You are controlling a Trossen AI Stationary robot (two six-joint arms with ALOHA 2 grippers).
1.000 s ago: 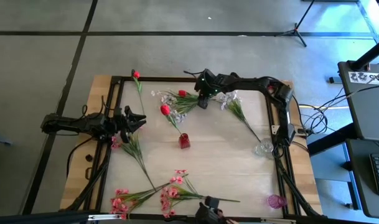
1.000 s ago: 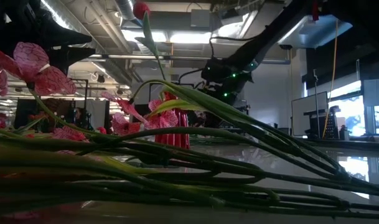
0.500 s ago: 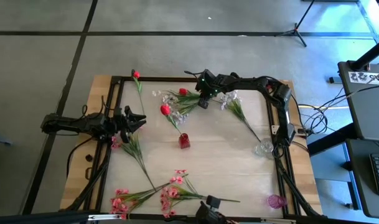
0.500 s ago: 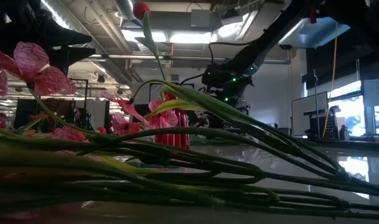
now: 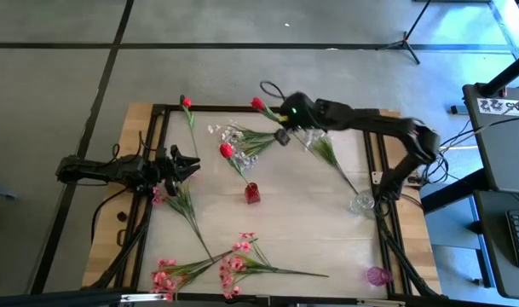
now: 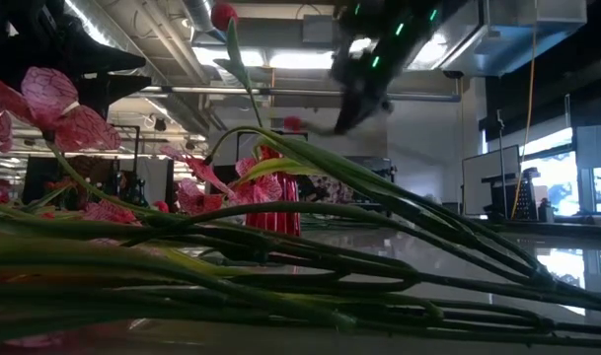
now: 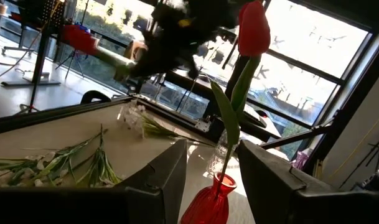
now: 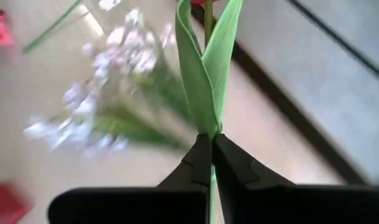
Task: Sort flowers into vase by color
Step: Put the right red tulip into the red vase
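— How many red tulips (image 5: 257,104) are counted?
— Three: one pinched in the right gripper (image 5: 280,136) above the table's far side, one in the red vase (image 5: 252,194), one lying far-left. The left gripper (image 5: 193,165) is held spread.

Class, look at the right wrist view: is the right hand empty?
No. The right hand is shut on a red tulip stem, its green leaves rising just past the fingertips.
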